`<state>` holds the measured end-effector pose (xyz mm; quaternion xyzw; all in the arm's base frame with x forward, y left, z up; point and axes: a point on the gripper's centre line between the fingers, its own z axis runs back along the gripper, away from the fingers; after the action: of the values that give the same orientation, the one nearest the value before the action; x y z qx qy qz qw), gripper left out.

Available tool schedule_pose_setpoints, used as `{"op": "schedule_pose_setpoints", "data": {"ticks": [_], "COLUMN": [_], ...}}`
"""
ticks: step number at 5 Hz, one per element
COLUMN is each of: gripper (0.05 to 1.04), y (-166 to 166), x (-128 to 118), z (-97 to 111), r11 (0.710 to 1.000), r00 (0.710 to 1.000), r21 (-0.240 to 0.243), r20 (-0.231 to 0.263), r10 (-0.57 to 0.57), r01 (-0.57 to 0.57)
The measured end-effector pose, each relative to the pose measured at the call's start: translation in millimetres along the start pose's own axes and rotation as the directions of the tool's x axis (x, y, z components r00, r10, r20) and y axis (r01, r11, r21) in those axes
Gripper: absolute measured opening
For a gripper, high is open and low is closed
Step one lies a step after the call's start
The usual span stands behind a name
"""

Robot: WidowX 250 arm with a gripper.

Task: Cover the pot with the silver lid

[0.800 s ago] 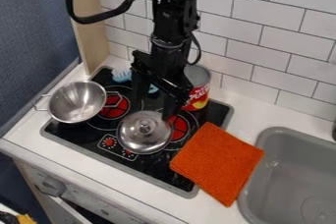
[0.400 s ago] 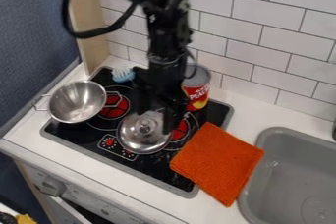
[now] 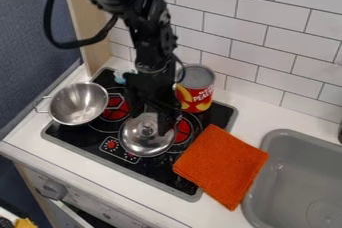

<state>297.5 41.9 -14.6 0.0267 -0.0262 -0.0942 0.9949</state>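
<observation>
- Since the silver lid (image 3: pixel 143 148) is lying knob-up on the stove (image 3: pixel 170 173), apart from the pot (image 3: pixel 79 104) in the camera view, coming down from above makes sense tbh.
- The hand (image 3: pixel 150 123) is spread right by the knob (image 3: pixel 147 131), nothing pinched, probably so it can straddle and grab it.
- Pot's upright and uncovered, so its rim's ready for the lid.
- I'd lift straight up first, the can (image 3: pixel 195 93) is pretty near.
</observation>
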Motion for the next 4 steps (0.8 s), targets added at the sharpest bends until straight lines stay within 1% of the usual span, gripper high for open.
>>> {"op": "schedule_pose_setpoints", "data": {"ticks": [1,2,3,4], "gripper": [1.0,1.0,0.964,0.712], "y": [-0.2,-0.4,0.3,3.3], "x": [-0.2,1.9,7.3,9.8], "z": [-20.2,-28.9,-35.9,-35.4], "r11": [0.999,0.997,0.997,0.996], "r00": [1.0,0.999,0.999,1.0], "r21": [0.027,0.075,0.072,0.089], "r20": [-0.015,-0.031,-0.035,-0.026], "r10": [-0.017,-0.014,0.002,0.016], "r01": [0.017,0.016,0.0,-0.013]}}
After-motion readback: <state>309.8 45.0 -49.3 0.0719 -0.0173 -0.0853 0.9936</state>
